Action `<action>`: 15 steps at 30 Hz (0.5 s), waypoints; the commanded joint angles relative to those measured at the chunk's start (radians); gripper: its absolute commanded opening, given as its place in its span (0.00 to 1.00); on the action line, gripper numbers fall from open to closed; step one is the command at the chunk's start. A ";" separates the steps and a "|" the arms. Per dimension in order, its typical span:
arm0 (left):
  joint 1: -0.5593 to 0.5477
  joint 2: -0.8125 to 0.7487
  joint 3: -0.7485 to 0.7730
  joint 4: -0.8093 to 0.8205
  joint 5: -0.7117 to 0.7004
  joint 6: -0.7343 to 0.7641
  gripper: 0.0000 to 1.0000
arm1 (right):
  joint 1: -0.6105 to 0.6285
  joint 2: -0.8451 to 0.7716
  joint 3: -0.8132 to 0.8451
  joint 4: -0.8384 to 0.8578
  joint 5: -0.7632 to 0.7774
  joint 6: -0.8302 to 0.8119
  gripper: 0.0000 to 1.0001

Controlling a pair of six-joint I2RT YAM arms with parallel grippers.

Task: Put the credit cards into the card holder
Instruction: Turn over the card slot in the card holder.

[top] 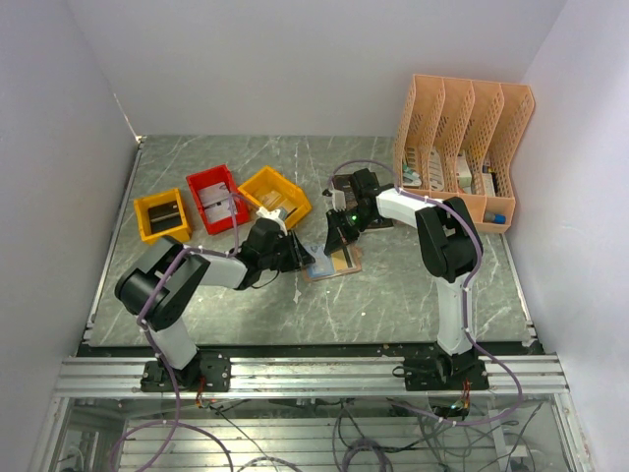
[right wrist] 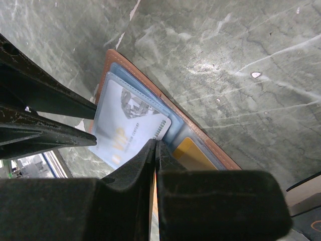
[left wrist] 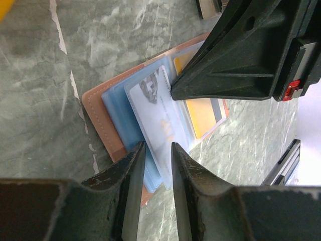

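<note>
The card holder [top: 337,264] lies open on the table; its tan-pink edge [left wrist: 94,108] frames blue clear sleeves. A light blue card [left wrist: 158,108] lies half in a sleeve and shows in the right wrist view [right wrist: 125,128]. An orange-gold card [left wrist: 203,114] sits in the sleeve beside it [right wrist: 193,150]. My left gripper [left wrist: 154,145] is narrowly open, its tips straddling the blue card's outer end. My right gripper [right wrist: 155,143] is shut, its tip pressed down on the holder at the blue card's inner edge. I cannot make out a grey-silver card for sure.
Two yellow bins [top: 162,214] [top: 275,195] and a red bin [top: 217,197] stand at the back left. A peach-orange slotted file rack [top: 462,147] stands at the back right. A dark object [top: 342,187] lies behind the right gripper.
</note>
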 commanded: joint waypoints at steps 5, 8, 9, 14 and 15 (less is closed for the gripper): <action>-0.022 0.004 0.035 0.051 0.012 -0.005 0.37 | 0.002 0.029 0.009 -0.012 0.024 -0.017 0.04; -0.027 0.000 0.038 0.054 0.013 -0.006 0.37 | 0.002 0.029 0.009 -0.012 0.024 -0.017 0.04; -0.029 0.001 0.038 0.056 0.014 -0.007 0.37 | 0.002 0.028 0.009 -0.013 0.022 -0.017 0.04; -0.037 -0.003 0.043 0.067 0.018 -0.010 0.36 | 0.001 0.012 0.017 -0.019 -0.010 -0.031 0.12; -0.039 -0.003 0.044 0.068 0.019 -0.010 0.36 | 0.001 0.004 0.020 -0.022 -0.015 -0.034 0.14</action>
